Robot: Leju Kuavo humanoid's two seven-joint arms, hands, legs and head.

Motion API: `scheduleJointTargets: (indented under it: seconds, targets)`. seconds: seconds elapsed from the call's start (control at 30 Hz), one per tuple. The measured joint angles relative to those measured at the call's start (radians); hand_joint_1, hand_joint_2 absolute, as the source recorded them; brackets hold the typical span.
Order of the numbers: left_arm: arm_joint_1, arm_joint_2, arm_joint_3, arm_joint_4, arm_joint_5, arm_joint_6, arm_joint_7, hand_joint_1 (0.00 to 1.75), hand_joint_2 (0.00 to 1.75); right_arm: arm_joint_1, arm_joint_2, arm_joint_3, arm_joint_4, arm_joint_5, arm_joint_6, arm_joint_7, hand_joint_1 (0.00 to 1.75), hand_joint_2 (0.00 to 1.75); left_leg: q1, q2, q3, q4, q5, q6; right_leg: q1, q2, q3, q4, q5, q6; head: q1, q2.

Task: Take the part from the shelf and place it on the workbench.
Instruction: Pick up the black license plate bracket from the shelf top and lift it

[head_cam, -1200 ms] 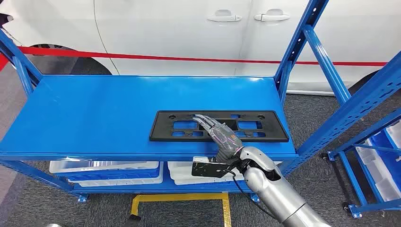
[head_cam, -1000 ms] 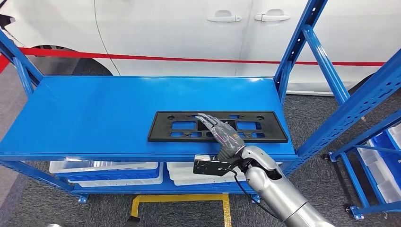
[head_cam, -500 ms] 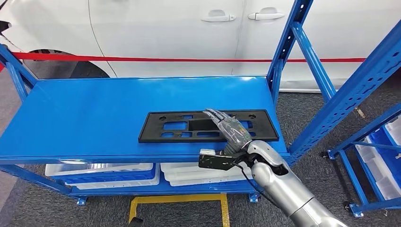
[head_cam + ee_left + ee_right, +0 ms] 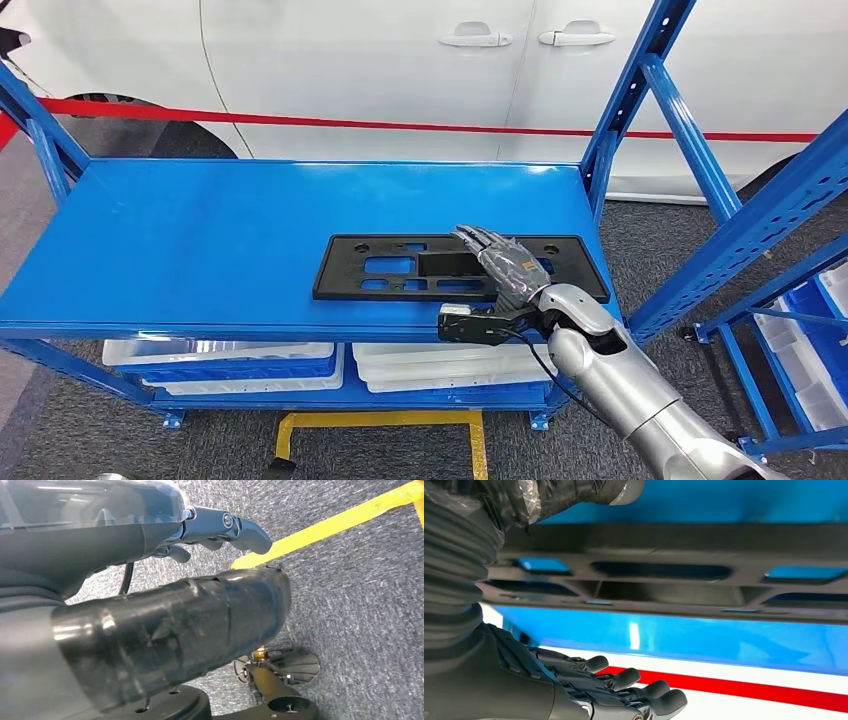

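Note:
The part (image 4: pixel 400 267) is a long, flat black frame with several cut-outs. It lies on the blue shelf (image 4: pixel 200 240) near the front right. My right hand (image 4: pixel 500 262) hovers over the part's right half with its fingers stretched toward the car, holding nothing. In the right wrist view the part (image 4: pixel 674 580) runs across the picture between the thumb and the spread fingers (image 4: pixel 624 690), untouched by them. My left hand (image 4: pixel 200 615) hangs over the grey carpet and holds nothing.
A white car (image 4: pixel 400 60) with a red tape (image 4: pixel 350 124) in front of it stands behind the shelf. Blue uprights (image 4: pixel 640 90) rise at the shelf's right end. White bins (image 4: pixel 220 360) sit on the level below. A second rack with bins (image 4: pixel 800 340) stands at the right. Yellow floor tape (image 4: pixel 380 420) lies in front.
My right hand has moved from the part's middle to the right and further in. The camera swung briefly and returned. The part has stayed in place.

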Motion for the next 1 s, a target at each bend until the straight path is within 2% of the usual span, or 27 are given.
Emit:
scheduleJointTargets:
  seconds: [0.07,0.13,0.2,0.23,0.33,0.37,0.4,0.43,0.5,0.53,0.57,0.67,0.7,0.73,0.8,0.83,0.87,0.9,0.93,1.0]
  targets:
    - [-0.001,-0.001,0.0,0.0,0.003,0.001,0.0,0.0,0.0,-0.01,-0.004,0.002,0.009,0.001,0.01,0.001,0.0,1.75,-0.002,0.0,-0.005,0.005,-0.002,-0.009,0.005,0.001,0.031,-0.068,0.012,-0.009,0.0,0.0]
    - [-0.001,-0.001,0.0,0.0,0.004,0.001,-0.001,0.0,0.0,-0.014,-0.008,0.006,0.018,0.0,0.025,0.002,0.0,1.75,-0.003,0.0,-0.009,0.006,-0.001,-0.019,0.008,0.002,0.031,-0.073,0.012,-0.018,-0.001,0.0]
    - [0.0,-0.001,0.0,0.0,0.004,0.002,-0.001,0.0,0.0,-0.017,-0.014,0.009,0.026,-0.004,0.035,0.002,0.0,1.75,-0.001,0.001,-0.016,0.023,-0.017,-0.028,0.005,0.001,0.033,-0.079,0.016,-0.03,-0.001,0.0]
    - [0.001,-0.001,0.0,0.0,0.004,0.002,-0.001,0.0,0.0,-0.02,-0.016,0.01,0.029,-0.008,0.039,0.001,0.0,1.75,0.0,0.002,-0.029,0.054,-0.037,-0.033,0.002,0.001,0.034,-0.082,0.018,-0.037,-0.001,0.0]
    - [0.001,-0.001,0.0,0.0,0.004,0.002,0.0,0.0,0.0,-0.026,-0.018,0.018,0.041,-0.018,0.052,0.0,0.0,1.75,0.001,0.002,-0.117,0.243,-0.123,-0.039,0.004,0.0,0.035,-0.084,0.018,-0.046,-0.001,0.0]
    - [0.002,-0.001,0.0,0.0,0.004,0.002,0.001,0.0,0.0,-0.026,-0.019,0.022,0.045,-0.019,0.055,-0.001,0.0,1.75,0.001,0.002,-0.14,0.287,-0.133,-0.04,0.005,0.0,0.036,-0.083,0.018,-0.046,-0.001,0.0]
    - [0.002,-0.001,0.0,0.0,0.004,0.002,0.002,0.0,0.0,-0.027,-0.019,0.026,0.05,-0.019,0.056,-0.001,0.0,1.75,0.001,0.002,-0.141,0.287,-0.119,-0.038,0.006,0.0,0.036,-0.083,0.018,-0.047,-0.001,0.0]
    - [0.003,-0.001,0.0,0.0,0.004,0.002,0.002,0.0,0.0,-0.029,-0.019,0.029,0.055,-0.02,0.057,-0.001,0.0,1.75,0.001,0.002,-0.125,0.248,-0.089,-0.035,0.006,0.0,0.038,-0.083,0.017,-0.046,-0.001,0.0]
    - [0.002,-0.001,0.0,0.0,0.004,0.002,0.002,0.0,0.0,-0.035,-0.019,0.033,0.062,-0.02,0.057,-0.001,0.0,1.75,-0.002,0.002,-0.058,0.109,-0.019,-0.024,0.009,0.002,0.041,-0.083,0.015,-0.044,-0.001,0.0]
    - [0.002,0.0,0.0,0.0,0.004,0.003,0.002,0.0,0.0,-0.04,-0.019,0.035,0.065,-0.019,0.057,-0.001,0.0,1.75,-0.004,0.002,-0.032,0.053,-0.001,-0.019,0.011,0.002,0.041,-0.082,0.014,-0.041,-0.001,0.0]
    - [0.0,0.0,-0.001,0.0,0.004,0.003,0.002,0.0,0.0,-0.044,-0.019,0.037,0.068,-0.019,0.057,-0.001,0.0,1.75,-0.006,0.002,-0.017,0.019,0.005,-0.015,0.012,0.002,0.04,-0.081,0.014,-0.037,-0.001,0.0]
    - [0.0,-0.001,-0.002,0.0,0.004,0.003,0.002,0.0,0.0,-0.049,-0.019,0.042,0.075,-0.019,0.057,-0.001,0.08,1.75,-0.006,0.002,-0.01,-0.001,0.007,-0.008,0.011,0.001,0.038,-0.083,0.014,-0.023,-0.001,0.0]
    - [0.001,-0.001,-0.002,0.0,0.004,0.003,0.003,0.0,0.0,-0.051,-0.019,0.043,0.077,-0.019,0.057,-0.001,0.27,1.75,-0.004,0.003,-0.008,-0.007,0.01,-0.003,0.01,0.001,0.035,-0.074,0.005,-0.017,-0.001,0.0]
    - [0.001,-0.001,-0.002,0.0,0.004,0.003,0.003,0.0,0.0,-0.054,-0.02,0.044,0.079,-0.019,0.057,-0.001,0.56,1.75,-0.001,0.004,-0.005,-0.012,0.013,0.002,0.01,0.001,0.022,-0.048,-0.013,-0.012,0.0,0.0]
    - [-0.001,-0.002,-0.003,0.0,0.004,0.004,0.003,0.0,0.0,-0.057,-0.021,0.048,0.083,-0.017,0.056,0.001,1.09,1.75,0.0,0.004,-0.004,-0.017,0.016,0.008,0.007,0.001,-0.029,0.063,-0.071,-0.003,0.0,0.0]
    - [-0.001,-0.002,-0.003,0.0,0.004,0.004,0.003,0.0,0.0,-0.058,-0.021,0.05,0.086,-0.016,0.055,0.002,1.2,1.75,0.0,0.004,-0.004,-0.016,0.016,0.009,0.006,0.001,-0.061,0.129,-0.097,0.0,0.0,0.0]
    - [0.0,-0.002,-0.004,0.0,0.004,0.004,0.003,0.0,0.0,-0.057,-0.021,0.051,0.09,-0.014,0.054,0.005,1.2,1.75,0.0,0.004,-0.004,-0.015,0.015,0.009,0.004,0.0,-0.085,0.177,-0.109,0.003,0.0,0.0]
    - [0.001,-0.002,-0.004,0.0,0.004,0.004,0.003,0.0,0.0,-0.056,-0.021,0.052,0.094,-0.013,0.052,0.008,1.2,1.75,0.0,0.004,-0.004,-0.013,0.014,0.009,0.002,0.0,-0.094,0.19,-0.101,0.004,0.0,0.0]
    - [0.002,-0.002,-0.004,0.0,0.004,0.004,0.003,0.0,0.0,-0.056,-0.021,0.052,0.097,-0.012,0.05,0.011,1.2,1.75,0.0,0.003,-0.004,-0.011,0.013,0.008,0.0,0.0,-0.084,0.165,-0.076,0.004,0.0,0.0]
    - [0.002,-0.003,-0.005,0.0,0.004,0.004,0.004,0.0,0.0,-0.057,-0.021,0.052,0.101,-0.01,0.047,0.014,1.2,1.75,0.0,0.002,-0.004,-0.004,0.007,0.003,-0.001,0.0,-0.021,0.033,-0.01,0.001,0.0,0.0]
